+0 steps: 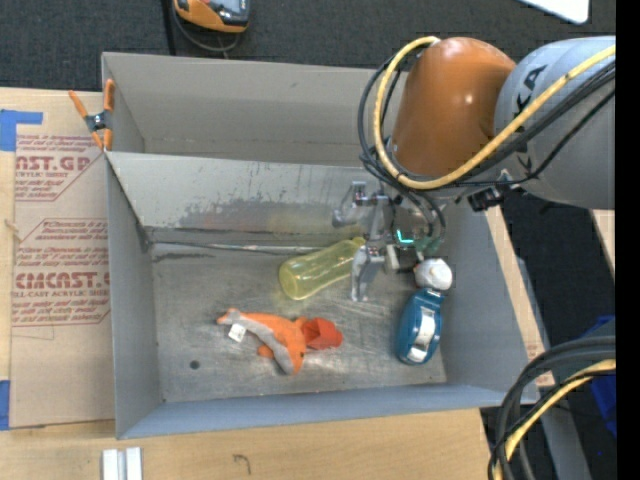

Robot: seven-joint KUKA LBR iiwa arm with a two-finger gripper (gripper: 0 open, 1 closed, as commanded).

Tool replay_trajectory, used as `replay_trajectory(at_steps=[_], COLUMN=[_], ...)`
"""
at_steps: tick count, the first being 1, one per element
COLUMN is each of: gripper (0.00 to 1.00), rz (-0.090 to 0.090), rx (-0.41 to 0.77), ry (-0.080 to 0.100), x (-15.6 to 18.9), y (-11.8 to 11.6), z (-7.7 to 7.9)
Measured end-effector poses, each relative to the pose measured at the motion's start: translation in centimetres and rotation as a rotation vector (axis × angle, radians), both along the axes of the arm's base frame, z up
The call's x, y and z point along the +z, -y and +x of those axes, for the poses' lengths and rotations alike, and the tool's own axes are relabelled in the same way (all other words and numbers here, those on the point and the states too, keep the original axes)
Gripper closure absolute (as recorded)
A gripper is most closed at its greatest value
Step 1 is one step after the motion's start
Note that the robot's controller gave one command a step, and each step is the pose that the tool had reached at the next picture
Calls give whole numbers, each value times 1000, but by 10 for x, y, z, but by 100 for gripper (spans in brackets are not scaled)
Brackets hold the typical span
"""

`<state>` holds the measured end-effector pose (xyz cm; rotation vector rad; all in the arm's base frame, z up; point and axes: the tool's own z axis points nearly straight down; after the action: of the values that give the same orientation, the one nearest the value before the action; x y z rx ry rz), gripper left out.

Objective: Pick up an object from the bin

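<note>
The claw [362,268] is seen at the right end of the yellow translucent bottle [315,271], mid-bin; its opening cannot be told. A blue bottle [418,326] is found just right.

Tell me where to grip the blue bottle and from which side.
Grip the blue bottle across its mid-body, coming straight down from above. It lies flat on the bin floor with its white cap toward the far wall, so its long sides are probably free to close on.
</note>
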<state>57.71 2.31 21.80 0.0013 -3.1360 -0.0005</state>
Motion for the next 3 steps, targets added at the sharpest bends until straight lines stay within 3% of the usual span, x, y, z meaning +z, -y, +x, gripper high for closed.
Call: replay_trajectory(at_steps=[1, 2, 3], gripper=[0, 0, 0], rz=[0, -1, 2], rx=[0, 53, 73], ry=[3, 3, 23], x=[2, 52, 39], y=[0, -22, -35], z=[0, 2, -2])
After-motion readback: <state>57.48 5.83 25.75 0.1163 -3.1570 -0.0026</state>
